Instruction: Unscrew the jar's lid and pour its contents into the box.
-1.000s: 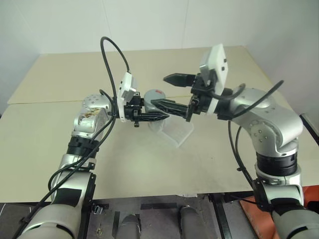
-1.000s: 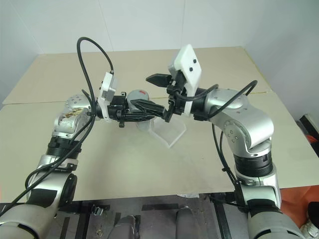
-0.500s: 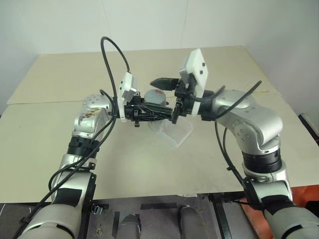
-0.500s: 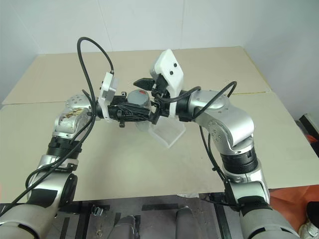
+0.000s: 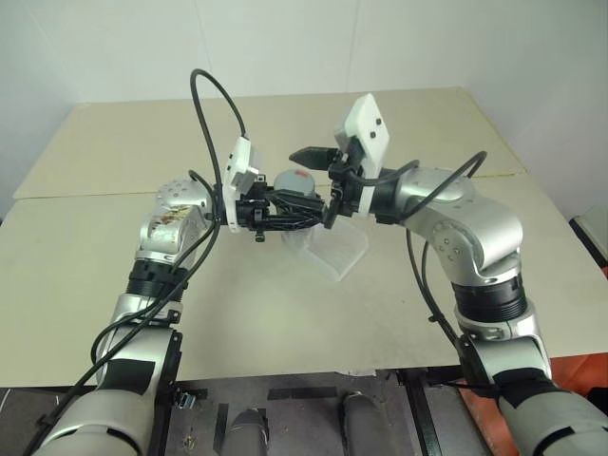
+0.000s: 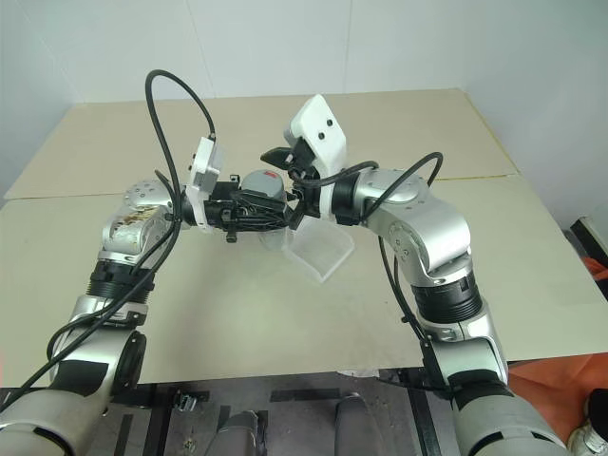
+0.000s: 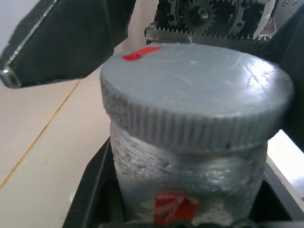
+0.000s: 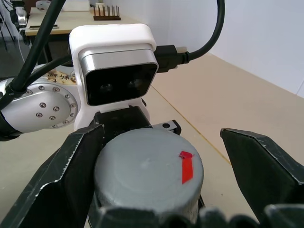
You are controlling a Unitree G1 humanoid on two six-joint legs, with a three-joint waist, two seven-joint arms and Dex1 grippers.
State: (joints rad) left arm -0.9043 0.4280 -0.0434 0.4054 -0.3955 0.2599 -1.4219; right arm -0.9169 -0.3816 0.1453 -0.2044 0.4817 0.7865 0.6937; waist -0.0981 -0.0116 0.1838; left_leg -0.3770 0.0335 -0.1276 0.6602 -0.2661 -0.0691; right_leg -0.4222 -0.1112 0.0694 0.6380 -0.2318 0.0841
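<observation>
A pale beige tabletop (a seam crosses it) meets plain white walls. Above the clear plastic square box, the left gripper clamps the clear jar; the right gripper straddles its round grey lid, fingers wide apart.

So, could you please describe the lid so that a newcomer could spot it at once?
Above the middle of the beige table, the left gripper holds the jar upright. The lid is the round grey ribbed cap on its end, between the right gripper's open fingers, marked by a small red stripe.
</observation>
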